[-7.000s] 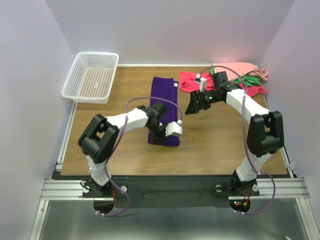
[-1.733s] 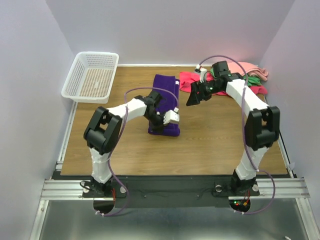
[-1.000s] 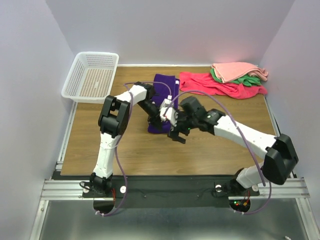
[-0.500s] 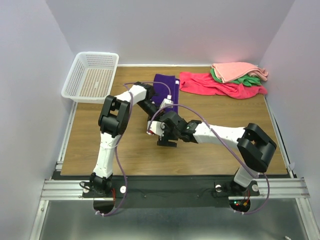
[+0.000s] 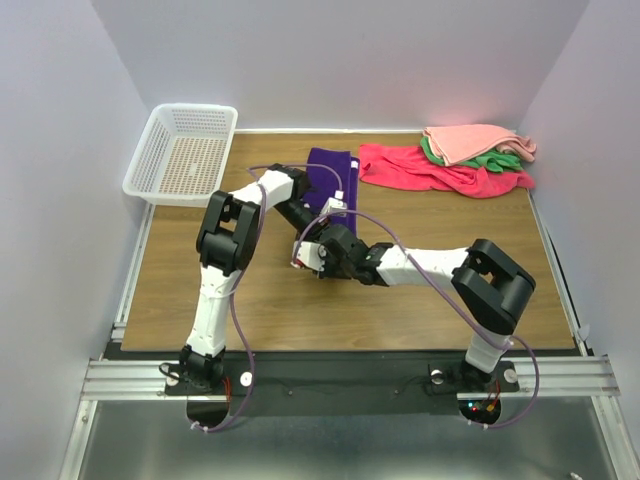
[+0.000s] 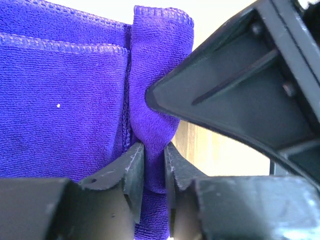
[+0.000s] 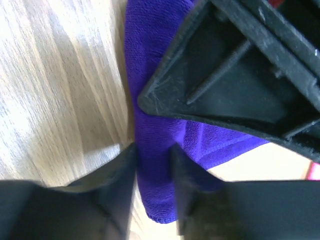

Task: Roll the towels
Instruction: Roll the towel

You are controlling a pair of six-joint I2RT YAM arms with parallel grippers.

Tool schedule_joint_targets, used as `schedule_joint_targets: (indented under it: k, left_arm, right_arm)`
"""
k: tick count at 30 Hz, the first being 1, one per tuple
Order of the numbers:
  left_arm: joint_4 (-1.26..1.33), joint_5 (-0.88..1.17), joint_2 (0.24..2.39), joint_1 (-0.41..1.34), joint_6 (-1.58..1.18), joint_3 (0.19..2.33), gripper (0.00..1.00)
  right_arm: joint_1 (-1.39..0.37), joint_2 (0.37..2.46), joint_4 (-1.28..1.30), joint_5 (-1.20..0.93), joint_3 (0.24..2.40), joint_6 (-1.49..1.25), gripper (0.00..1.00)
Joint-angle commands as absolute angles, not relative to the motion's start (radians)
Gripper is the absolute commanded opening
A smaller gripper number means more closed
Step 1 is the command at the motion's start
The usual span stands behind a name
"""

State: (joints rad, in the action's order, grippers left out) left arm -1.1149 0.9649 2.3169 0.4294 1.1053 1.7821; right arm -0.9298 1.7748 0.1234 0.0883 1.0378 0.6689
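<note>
The purple towel [image 5: 328,168] lies lengthwise on the wooden table, its near end bunched up between both arms. In the left wrist view my left gripper [image 6: 154,165] is shut on a narrow fold of the purple towel [image 6: 65,100]. The right gripper's black finger [image 6: 240,85] presses on the same fold from above. In the right wrist view my right gripper [image 7: 154,170] is shut on the rolled edge of the purple towel [image 7: 150,60], and the left finger [image 7: 235,75] crosses above. From the top the left gripper [image 5: 318,228] and right gripper [image 5: 322,252] meet at the towel's near end.
A red towel [image 5: 410,165] is spread at the back right, with salmon-pink [image 5: 470,138] and green [image 5: 495,158] towels piled beside it. A white basket [image 5: 180,150] stands at the back left corner. Walls close in the table on three sides.
The right arm moved down to the purple towel's near end and closed its jaws on it. The left gripper stayed on the fold, its jaws slightly looser.
</note>
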Motion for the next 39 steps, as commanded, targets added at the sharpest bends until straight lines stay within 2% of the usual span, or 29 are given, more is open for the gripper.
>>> schedule_joint_targets:
  k: [1,2,3,4,15,20,24,29,33,36,39]
  left_arm:
    - [-1.115,0.767,2.326,0.414,1.129,1.726,0.36]
    - [-1.115,0.775,2.316,0.413,1.121,1.721,0.37]
    - [-1.115,0.778,2.306,0.413,1.12,1.718,0.39]
    - [-1.115,0.778,2.283,0.411,1.117,1.717,0.41]
    - [-1.117,0.773,2.077,0.299,1.026,1.802,0.5]
    - [-1.114,0.749,2.008,0.198,1.017,1.848,0.5]
    - [-1.02,0.821,1.935,0.071,0.91,1.849,0.53]
    - [-0.839,0.801,1.737,0.009,0.821,1.642,0.57]
    - [-0.724,0.744,1.556,0.015,0.828,1.445,0.65]
    - [-0.648,0.666,1.422,0.09,0.865,1.303,0.7]
    - [-0.549,0.539,1.303,0.248,0.897,1.147,0.73]
  right_arm:
    - [-0.902,1.756,0.115,-0.03,1.011,0.603,0.23]
    - [-0.884,1.753,0.132,-0.064,1.011,0.6,0.17]
    - [-0.874,1.75,0.138,-0.077,1.009,0.594,0.03]
    - [-0.859,1.744,0.141,-0.09,1.006,0.594,0.01]
    - [-0.798,1.724,0.273,-0.281,1.065,0.597,0.01]
    - [-0.778,1.741,0.322,-0.317,1.101,0.574,0.01]
    - [-0.727,1.798,0.403,-0.409,1.188,0.536,0.01]
    - [-0.657,1.891,0.518,-0.549,1.316,0.499,0.01]
    - [-0.605,1.985,0.624,-0.698,1.428,0.453,0.03]
    - [-0.569,2.072,0.704,-0.77,1.508,0.436,0.04]
    - [-0.548,2.164,0.777,-0.816,1.583,0.413,0.05]
